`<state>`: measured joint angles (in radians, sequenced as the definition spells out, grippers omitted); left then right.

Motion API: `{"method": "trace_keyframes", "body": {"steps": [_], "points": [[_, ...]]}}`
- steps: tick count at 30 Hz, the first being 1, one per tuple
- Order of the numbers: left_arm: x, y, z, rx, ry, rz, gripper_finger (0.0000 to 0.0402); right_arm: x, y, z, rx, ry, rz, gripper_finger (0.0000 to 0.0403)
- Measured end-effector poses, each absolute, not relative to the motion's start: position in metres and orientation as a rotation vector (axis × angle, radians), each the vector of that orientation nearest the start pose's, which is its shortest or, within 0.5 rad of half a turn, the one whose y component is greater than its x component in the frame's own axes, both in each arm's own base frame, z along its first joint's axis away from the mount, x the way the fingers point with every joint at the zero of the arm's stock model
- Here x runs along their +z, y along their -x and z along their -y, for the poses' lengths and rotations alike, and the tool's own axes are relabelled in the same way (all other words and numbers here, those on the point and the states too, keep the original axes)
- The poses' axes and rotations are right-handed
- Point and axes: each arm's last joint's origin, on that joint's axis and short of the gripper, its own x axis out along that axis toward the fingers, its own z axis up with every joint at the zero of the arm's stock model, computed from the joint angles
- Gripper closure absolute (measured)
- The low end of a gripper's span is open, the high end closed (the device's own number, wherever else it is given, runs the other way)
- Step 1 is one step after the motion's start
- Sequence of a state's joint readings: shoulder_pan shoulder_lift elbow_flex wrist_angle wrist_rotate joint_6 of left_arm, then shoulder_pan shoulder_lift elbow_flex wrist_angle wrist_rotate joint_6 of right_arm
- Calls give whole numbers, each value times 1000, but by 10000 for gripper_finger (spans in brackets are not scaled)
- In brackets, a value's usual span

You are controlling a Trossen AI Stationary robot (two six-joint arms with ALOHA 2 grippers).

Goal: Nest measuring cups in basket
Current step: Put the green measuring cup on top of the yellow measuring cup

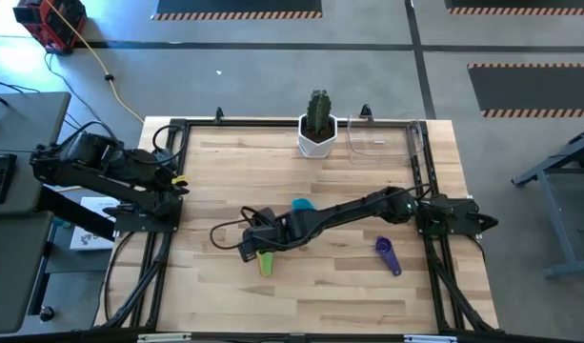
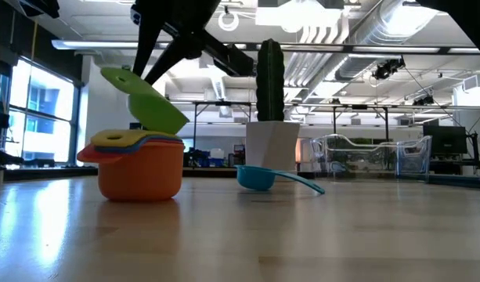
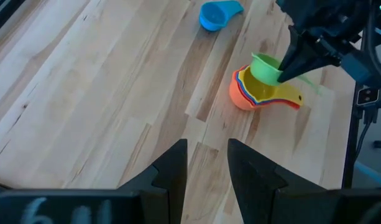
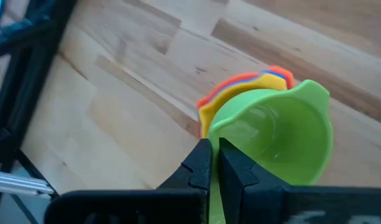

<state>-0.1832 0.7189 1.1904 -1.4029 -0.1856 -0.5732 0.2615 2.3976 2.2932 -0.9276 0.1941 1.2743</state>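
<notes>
Where the right gripper (image 4: pixel 214 163) pinches the green cup (image 4: pixel 283 134), its jaws are clamped together on the cup's rim and hide part of that edge. That cup hangs tilted just above a nested stack: the orange cup (image 2: pixel 142 171) at the bottom, with red, blue and yellow rims showing inside it, though how many cups sit in the stack is hard to tell. From overhead the right arm covers nearly all of the stack, which lies at about 8 o'clock from the middle of the tabletop (image 1: pixel 225 176).

At 1 to 2 o'clock from the stack, near it, the teal cup (image 1: pixel 302 205) lies partly under the arm. The purple cup (image 1: pixel 388 253) lies alone at 3 o'clock, well apart. At the far edge stand the white pot with a cactus (image 1: pixel 317 131) and, just beside it at 3 o'clock, the clear basket (image 1: pixel 384 143), whose thin walls are faint against the wood.

Off the tabletop's 9 o'clock edge waits the left gripper (image 3: pixel 206 163), jaws apart.

Beyond the light wooden tabletop spreads a workshop with ceiling ducts and large windows.
</notes>
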Motion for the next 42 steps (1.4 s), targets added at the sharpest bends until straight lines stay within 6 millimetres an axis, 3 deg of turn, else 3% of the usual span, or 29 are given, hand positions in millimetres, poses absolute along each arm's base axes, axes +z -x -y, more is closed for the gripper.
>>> {"method": "trace_keyframes", "body": {"steps": [10, 23, 31, 42], "points": [[365, -70, 7, 261, 360, -882, 298, 234, -498, -127, -568, -932, -870, 400], [365, -70, 7, 261, 360, -882, 298, 234, -498, -127, -567, -932, -873, 344], [365, -70, 7, 261, 360, -882, 298, 235, -499, -128, -563, -945, -868, 337], [365, -70, 8, 268, 396, -882, 298, 242, -503, -149, -459, -1115, -809, 336]]}}
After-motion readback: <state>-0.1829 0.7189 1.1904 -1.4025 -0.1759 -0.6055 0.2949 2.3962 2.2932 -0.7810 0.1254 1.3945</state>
